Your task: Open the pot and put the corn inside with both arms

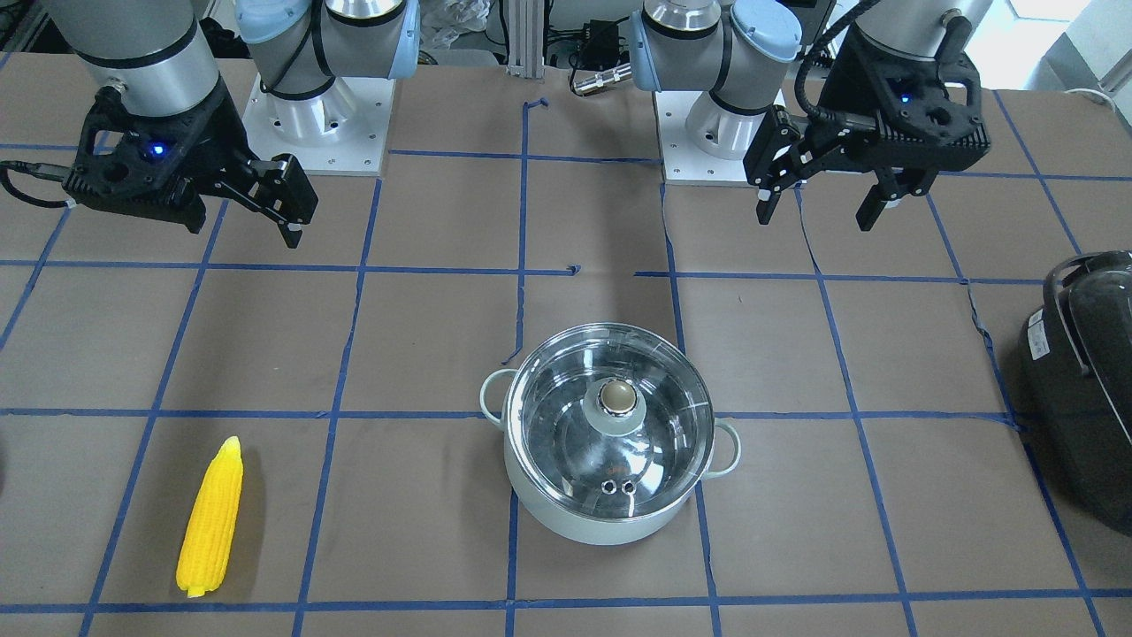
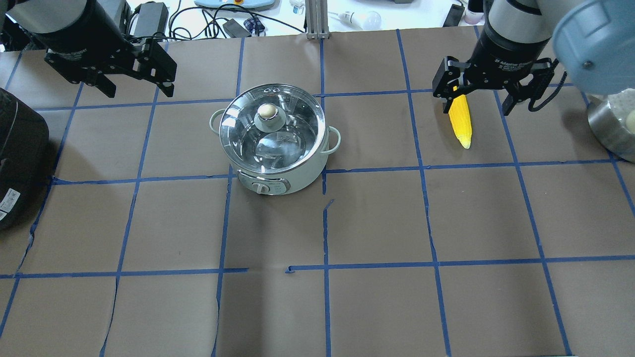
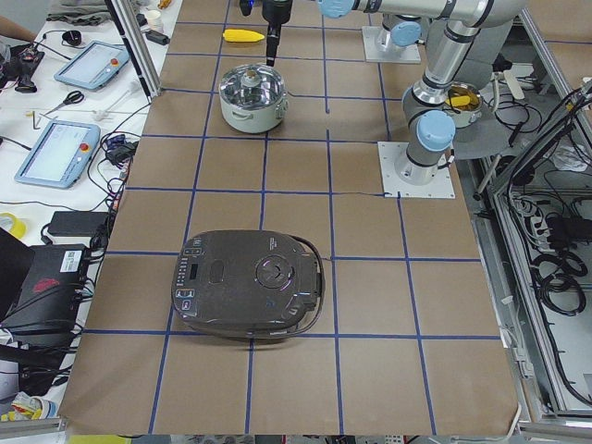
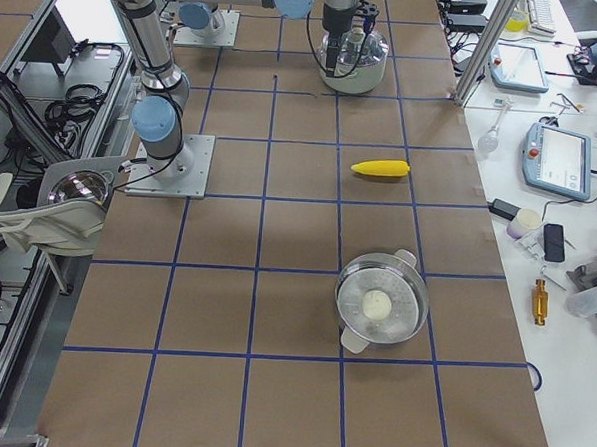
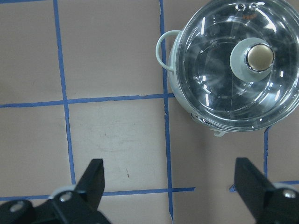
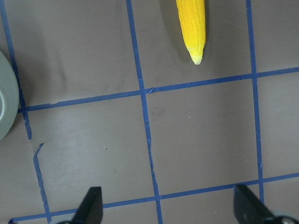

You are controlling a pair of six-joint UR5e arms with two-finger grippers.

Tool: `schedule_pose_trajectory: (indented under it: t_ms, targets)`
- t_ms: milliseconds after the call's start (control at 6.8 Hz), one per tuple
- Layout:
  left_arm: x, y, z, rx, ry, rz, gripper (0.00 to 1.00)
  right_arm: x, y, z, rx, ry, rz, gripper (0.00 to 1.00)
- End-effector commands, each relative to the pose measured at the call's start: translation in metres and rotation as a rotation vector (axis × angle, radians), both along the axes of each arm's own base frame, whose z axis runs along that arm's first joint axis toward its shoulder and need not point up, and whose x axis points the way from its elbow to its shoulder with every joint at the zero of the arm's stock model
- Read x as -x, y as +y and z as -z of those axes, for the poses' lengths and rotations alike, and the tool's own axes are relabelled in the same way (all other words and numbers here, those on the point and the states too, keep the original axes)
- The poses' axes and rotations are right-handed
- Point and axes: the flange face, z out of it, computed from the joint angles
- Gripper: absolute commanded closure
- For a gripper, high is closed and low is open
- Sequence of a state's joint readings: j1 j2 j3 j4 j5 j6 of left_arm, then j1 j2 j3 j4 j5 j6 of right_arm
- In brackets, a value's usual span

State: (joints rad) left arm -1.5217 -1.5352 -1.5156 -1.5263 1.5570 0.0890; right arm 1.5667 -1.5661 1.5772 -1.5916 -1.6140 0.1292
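Note:
The mint-green pot stands mid-table, its glass lid on and its metallic knob up. It also shows in the front view and the left wrist view. The yellow corn lies flat on the table to the robot's right of the pot, also in the front view and the right wrist view. My left gripper hangs open and empty, high beside the pot. My right gripper hangs open and empty high on my side of the corn's thin end.
A black appliance with a handle sits at the table's left end. A second steel pot with a lid stands farther toward the right end. A steel bowl sits by the right arm's base. Blue tape lines grid the brown table.

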Motion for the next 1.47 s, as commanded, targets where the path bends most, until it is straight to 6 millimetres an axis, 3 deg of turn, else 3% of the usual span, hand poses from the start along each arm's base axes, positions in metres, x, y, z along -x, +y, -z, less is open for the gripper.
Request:
schedule_pose_trajectory:
  t_ms: [0,1324]
  targets:
    - [0.0,-0.0001,0.0002,0.0,0.0,-0.002,0.0,-0.0022,0.0014,0.0007,-0.002,-0.002,-0.007,0.0]
    - [0.0001,-0.0007,-0.0005,0.006,0.001,-0.001,0.0,-0.0011,0.0042,0.0,-0.008,0.017,-0.004,0.0]
